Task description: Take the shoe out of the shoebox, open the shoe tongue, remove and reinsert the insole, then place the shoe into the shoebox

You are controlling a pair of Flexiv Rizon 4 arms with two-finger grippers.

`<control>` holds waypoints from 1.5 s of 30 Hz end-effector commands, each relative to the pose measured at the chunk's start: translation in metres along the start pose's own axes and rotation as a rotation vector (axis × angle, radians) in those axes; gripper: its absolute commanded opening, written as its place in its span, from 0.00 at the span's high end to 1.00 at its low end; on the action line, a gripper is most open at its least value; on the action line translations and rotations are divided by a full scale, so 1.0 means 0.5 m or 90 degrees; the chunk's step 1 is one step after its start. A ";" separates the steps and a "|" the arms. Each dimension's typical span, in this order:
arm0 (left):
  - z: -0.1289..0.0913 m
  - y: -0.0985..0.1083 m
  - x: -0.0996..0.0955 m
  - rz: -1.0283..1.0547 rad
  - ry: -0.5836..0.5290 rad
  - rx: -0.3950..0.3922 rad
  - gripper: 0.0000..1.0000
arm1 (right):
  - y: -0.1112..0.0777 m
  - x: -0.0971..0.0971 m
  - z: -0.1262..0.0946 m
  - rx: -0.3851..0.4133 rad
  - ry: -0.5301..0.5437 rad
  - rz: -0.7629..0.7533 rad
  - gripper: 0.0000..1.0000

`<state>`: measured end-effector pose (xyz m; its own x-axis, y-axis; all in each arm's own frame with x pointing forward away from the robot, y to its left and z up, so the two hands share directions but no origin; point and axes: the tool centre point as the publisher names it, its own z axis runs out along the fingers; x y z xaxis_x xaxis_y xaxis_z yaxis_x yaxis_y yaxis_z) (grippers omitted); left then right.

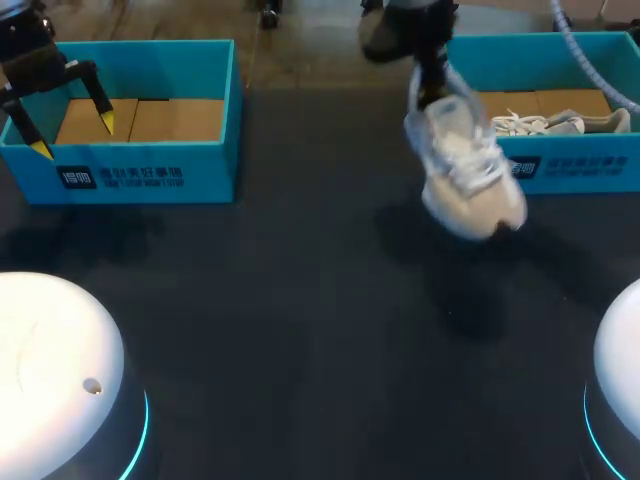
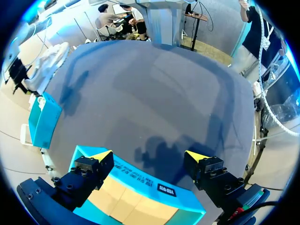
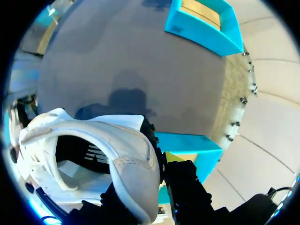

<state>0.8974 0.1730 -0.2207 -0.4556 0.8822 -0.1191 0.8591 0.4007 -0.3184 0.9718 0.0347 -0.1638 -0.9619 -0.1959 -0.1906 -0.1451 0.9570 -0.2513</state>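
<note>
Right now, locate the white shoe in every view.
Head view: white shoe hangs from right gripper, before the right shoebox.
Left wrist view: far across the table, above that shoebox.
Right wrist view: close up, clamped in its gripper.
Shared landmark: right shoebox, beside the shoe everywhere.

My table (image 1: 300, 330) is plain dark charcoal. Both boxes are turquoise. The left shoebox (image 1: 150, 175) has a tan cardboard floor and a dark label with white print on its near wall, and the right shoebox (image 1: 590, 165) carries the same label. The shoe (image 1: 465, 165) is white with white laces and dark inside. The second shoe (image 1: 575, 123) is pale grey-white. My left gripper (image 1: 74, 136) and right gripper (image 1: 432, 90) are black with yellow tips. The near domes (image 1: 50, 350) are white, edged with a cyan glow.
</note>
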 end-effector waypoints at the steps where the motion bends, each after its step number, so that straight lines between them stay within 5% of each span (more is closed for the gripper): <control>1: 0.000 -0.001 0.001 0.000 0.001 -0.002 0.00 | -0.048 0.012 -0.011 -0.015 -0.004 -0.001 1.00; 11: 0.000 -0.001 0.001 0.000 0.001 -0.002 0.00 | -0.048 0.012 -0.011 -0.015 -0.004 -0.001 1.00; 19: -0.008 0.023 -0.023 -0.179 0.024 0.005 0.00 | -0.196 -0.049 -0.013 0.051 -0.009 0.071 1.00; 21: -0.011 0.028 -0.025 -0.206 0.026 0.004 0.00 | -0.208 -0.054 -0.013 0.051 -0.010 0.076 1.00; 24: -0.022 0.039 -0.019 -0.374 -0.006 -0.036 0.00 | -0.269 -0.082 -0.018 0.046 -0.020 0.107 1.00; 30: -0.023 0.058 -0.003 -0.677 -0.080 -0.124 0.00 | -0.312 -0.112 -0.018 0.052 -0.030 0.113 1.00; 32: -0.030 0.062 0.007 -0.760 -0.102 -0.110 0.00 | -0.324 -0.120 -0.013 0.052 -0.027 0.115 1.00; 36: -0.048 0.060 0.025 -0.987 -0.189 -0.267 0.00 | -0.344 -0.127 -0.003 0.035 -0.026 0.124 1.00; 38: -0.055 0.060 0.032 -1.074 -0.245 -0.413 0.00 | -0.357 -0.128 0.005 0.020 -0.011 0.139 1.00; 45: -0.055 0.060 0.032 -1.074 -0.245 -0.413 0.00 | -0.364 -0.128 0.011 0.010 0.006 0.155 1.00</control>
<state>0.9342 0.2108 -0.2065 -0.9877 0.1498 0.0443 0.1402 0.9752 -0.1715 1.0589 -0.1291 -0.1131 -0.9688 0.0426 -0.2442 0.0958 0.9730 -0.2102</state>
